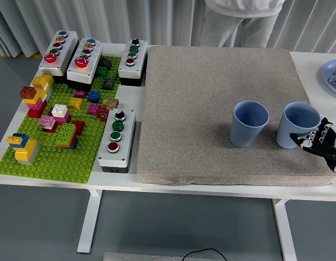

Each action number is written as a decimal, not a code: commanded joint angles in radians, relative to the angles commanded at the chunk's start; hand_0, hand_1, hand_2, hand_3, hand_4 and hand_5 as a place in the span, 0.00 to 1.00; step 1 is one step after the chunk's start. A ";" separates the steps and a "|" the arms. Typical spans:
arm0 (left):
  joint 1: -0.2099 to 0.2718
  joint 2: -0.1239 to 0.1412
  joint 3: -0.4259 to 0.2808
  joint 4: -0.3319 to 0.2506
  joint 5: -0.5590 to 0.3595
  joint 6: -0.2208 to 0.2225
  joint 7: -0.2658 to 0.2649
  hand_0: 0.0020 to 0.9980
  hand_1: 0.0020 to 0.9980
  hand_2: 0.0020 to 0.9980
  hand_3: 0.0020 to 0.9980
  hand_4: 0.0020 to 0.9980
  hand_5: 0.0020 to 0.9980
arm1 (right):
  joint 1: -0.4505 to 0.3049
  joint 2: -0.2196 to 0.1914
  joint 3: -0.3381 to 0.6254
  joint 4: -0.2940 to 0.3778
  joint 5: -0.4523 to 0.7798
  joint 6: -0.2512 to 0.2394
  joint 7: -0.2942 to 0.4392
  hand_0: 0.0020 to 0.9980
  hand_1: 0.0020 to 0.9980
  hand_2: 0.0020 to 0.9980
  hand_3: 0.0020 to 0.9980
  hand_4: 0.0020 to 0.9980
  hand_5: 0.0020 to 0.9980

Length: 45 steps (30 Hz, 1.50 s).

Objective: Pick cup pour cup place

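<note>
Table edge: the white table (222,191) shows as a bare strip nearest me, below the grey mat (211,103).
My right hand: my right hand (323,142) comes in from the right edge, fingers curled around the right side of the right blue cup (296,126). I judge this a grasp on the cup wall, though only the side facing the camera is visible, so I cannot confirm how far the fingers wrap behind.
My left hand: not in view.
Right blue cup: sits on the mat near its right front corner, standing upright. I cannot see what it holds.
Left blue cup: the left blue cup (249,124) stands upright on the mat, just beside the right one, with a small gap between them.
Button boxes: one white button box (116,138) lies at the mat's left edge; three more (92,57) sit at the far left.
Brick plate: a green brick plate (54,130) with coloured blocks lies well apart to the left.
Far items: a blue dish (334,76) at the far right edge; a person (241,19) stands at the far side, hands not visible.
Risk, grip: if my hold is shallow, the cup could slip or rotate on lifting.
Risk, tilt: a lean could spill any contents onto the mat before pouring.
Risk, neighbour: the cups are close, so a sideways swing could knock the left cup over.
</note>
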State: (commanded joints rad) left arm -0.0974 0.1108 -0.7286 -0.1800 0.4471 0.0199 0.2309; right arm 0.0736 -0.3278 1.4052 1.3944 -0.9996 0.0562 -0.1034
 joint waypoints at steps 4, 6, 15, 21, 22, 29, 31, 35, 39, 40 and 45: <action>0.000 0.000 0.002 0.000 -0.003 0.000 -0.001 0.73 0.76 0.82 0.66 0.50 0.91 | 0.006 0.005 -0.008 -0.002 0.000 0.001 -0.002 0.90 0.86 0.95 0.96 0.79 0.15; -0.001 -0.001 0.001 0.000 -0.002 0.000 -0.001 0.73 0.76 0.82 0.66 0.50 0.91 | 0.010 0.007 -0.009 -0.003 0.001 0.001 -0.003 0.90 0.86 0.95 0.96 0.79 0.15; -0.002 -0.001 0.002 0.000 -0.002 0.000 -0.001 0.73 0.76 0.82 0.66 0.51 0.92 | 0.013 0.009 -0.009 -0.005 0.005 -0.011 -0.001 0.89 0.86 0.94 0.96 0.79 0.15; -0.001 -0.001 0.004 0.000 -0.003 0.000 -0.001 0.73 0.76 0.82 0.66 0.51 0.92 | 0.009 0.007 -0.010 -0.002 0.008 -0.028 0.003 0.88 0.82 0.85 0.84 0.78 0.14; -0.001 -0.001 0.004 0.000 -0.004 0.000 -0.001 0.73 0.76 0.82 0.66 0.51 0.92 | 0.009 0.007 -0.010 -0.002 0.008 -0.028 0.004 0.88 0.82 0.85 0.84 0.78 0.14; -0.003 -0.001 0.005 0.000 -0.003 0.000 -0.001 0.73 0.76 0.82 0.66 0.51 0.92 | 0.007 0.004 -0.007 -0.002 0.012 -0.037 0.000 0.86 0.78 0.75 0.78 0.76 0.13; -0.003 -0.002 0.003 0.000 -0.002 0.000 0.000 0.73 0.76 0.82 0.66 0.51 0.92 | 0.006 0.004 -0.008 -0.001 0.013 -0.037 -0.001 0.86 0.77 0.74 0.78 0.77 0.14; -0.002 -0.002 0.003 0.000 -0.001 0.000 0.001 0.73 0.76 0.82 0.66 0.51 0.92 | 0.006 0.004 -0.009 0.000 0.014 -0.037 -0.003 0.86 0.77 0.74 0.78 0.77 0.14; -0.002 -0.002 0.003 0.000 -0.001 0.000 0.000 0.73 0.76 0.82 0.66 0.50 0.92 | 0.006 0.004 -0.010 0.000 0.017 -0.039 -0.003 0.86 0.77 0.74 0.77 0.76 0.13; -0.003 -0.002 0.003 0.000 -0.001 0.000 0.000 0.73 0.76 0.82 0.66 0.50 0.92 | 0.006 0.003 -0.010 0.000 0.018 -0.039 -0.003 0.86 0.77 0.74 0.77 0.76 0.13; -0.003 -0.001 0.004 0.000 -0.001 0.000 0.001 0.73 0.76 0.82 0.66 0.50 0.92 | 0.005 0.003 -0.008 0.003 0.019 -0.042 -0.004 0.86 0.77 0.74 0.78 0.76 0.13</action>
State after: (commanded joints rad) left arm -0.1001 0.1095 -0.7246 -0.1800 0.4459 0.0201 0.2314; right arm 0.0790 -0.3250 1.3971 1.3976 -0.9802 0.0142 -0.1076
